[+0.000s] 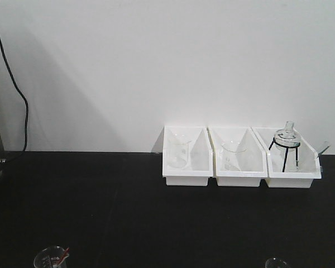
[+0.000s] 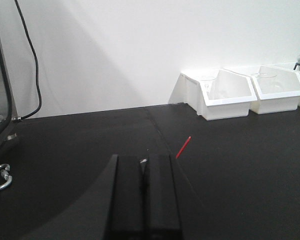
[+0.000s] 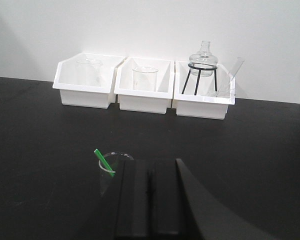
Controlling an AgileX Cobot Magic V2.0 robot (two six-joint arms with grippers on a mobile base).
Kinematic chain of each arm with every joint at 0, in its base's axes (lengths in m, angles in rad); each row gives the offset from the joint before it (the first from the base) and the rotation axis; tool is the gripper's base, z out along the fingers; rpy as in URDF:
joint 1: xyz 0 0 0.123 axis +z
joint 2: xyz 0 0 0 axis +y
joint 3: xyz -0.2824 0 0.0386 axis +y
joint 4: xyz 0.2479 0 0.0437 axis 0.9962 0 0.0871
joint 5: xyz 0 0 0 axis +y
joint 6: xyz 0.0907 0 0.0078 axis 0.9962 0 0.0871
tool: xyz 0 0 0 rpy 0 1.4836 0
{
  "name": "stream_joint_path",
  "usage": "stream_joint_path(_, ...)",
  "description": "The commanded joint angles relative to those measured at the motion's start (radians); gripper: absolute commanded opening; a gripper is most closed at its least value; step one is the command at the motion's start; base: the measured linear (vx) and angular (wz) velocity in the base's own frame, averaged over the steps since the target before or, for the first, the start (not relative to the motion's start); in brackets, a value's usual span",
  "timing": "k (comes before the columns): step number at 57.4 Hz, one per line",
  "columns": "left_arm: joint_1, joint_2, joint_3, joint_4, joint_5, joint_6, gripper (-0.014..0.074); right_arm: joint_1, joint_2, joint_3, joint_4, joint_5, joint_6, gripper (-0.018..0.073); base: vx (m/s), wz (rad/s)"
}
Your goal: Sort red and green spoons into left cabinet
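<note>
In the front view the red spoon (image 1: 63,253) stands in a small glass beaker (image 1: 51,259) at the bottom left. From the left wrist, only the red spoon's handle tip (image 2: 183,147) pokes up just beyond and right of my left gripper (image 2: 142,161), whose jaws are shut with nothing held. The green spoon (image 3: 104,162) leans in another clear beaker (image 3: 111,172) directly left of my right gripper (image 3: 151,165), which is also shut and empty. That beaker's rim (image 1: 277,262) shows at the front view's lower edge. Only the edge of the left cabinet is in view.
Three white bins (image 1: 241,177) line the back wall, holding beakers and a flask on a black tripod (image 1: 285,146). A dark metal frame (image 2: 1,100), a black cable (image 2: 32,60) and a carabiner (image 2: 0,177) lie at the far left of the black tabletop (image 1: 111,212).
</note>
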Motion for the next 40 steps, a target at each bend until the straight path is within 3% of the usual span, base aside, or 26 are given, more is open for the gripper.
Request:
stream_joint_path(1,-0.002,-0.019,0.017,-0.004,-0.081,-0.008,-0.0006,-0.006,-0.012,0.006,-0.004,-0.083,-0.002,-0.0004,0.00,0.00)
stream_joint_path(40,-0.002,-0.019,0.017,-0.004,-0.081,-0.008,-0.0006,-0.006,-0.012,0.006,-0.004,-0.083,-0.002,-0.0004,0.00,0.00)
